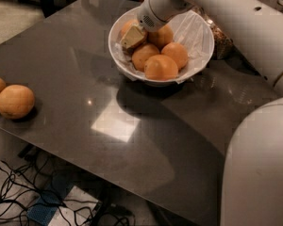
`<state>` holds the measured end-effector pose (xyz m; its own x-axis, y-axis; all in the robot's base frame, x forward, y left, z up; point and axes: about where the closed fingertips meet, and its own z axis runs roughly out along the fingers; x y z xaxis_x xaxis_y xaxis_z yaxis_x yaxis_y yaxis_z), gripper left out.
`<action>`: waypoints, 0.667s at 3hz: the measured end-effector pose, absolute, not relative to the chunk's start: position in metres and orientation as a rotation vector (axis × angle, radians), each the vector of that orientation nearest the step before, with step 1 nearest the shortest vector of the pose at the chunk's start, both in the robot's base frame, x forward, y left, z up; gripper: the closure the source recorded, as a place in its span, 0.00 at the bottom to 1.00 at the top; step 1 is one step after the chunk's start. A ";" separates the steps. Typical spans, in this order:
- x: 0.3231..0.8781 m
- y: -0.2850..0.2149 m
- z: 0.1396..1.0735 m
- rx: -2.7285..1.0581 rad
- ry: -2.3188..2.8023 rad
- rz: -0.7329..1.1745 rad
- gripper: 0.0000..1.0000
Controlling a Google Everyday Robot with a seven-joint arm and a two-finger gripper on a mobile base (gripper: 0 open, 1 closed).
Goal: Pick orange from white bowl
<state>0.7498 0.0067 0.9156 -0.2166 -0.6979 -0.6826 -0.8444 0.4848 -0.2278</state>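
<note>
The white bowl (201, 60), lined with crumpled white paper, stands at the back of the dark table and holds several bright oranges. The front orange (160, 68) lies nearest the table's middle, with others (175, 53) (144, 56) behind it. My gripper (132, 36) reaches down from the white arm into the left side of the bowl. A beige block at its tip lies against the oranges at the back left (125, 27). No orange is lifted out of the bowl.
Two paler, yellowish fruits (15, 101) lie at the table's left edge. A glass jar of grains (221, 40) stands behind the bowl on the right. My white body (259, 168) fills the lower right. Cables (19, 197) lie on the floor under the table.
</note>
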 end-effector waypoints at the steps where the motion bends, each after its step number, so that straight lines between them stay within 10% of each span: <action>1: 0.749 0.006 0.919 -1.275 1.939 0.316 0.99; 2: 0.745 -0.004 0.936 -1.280 1.835 0.414 1.00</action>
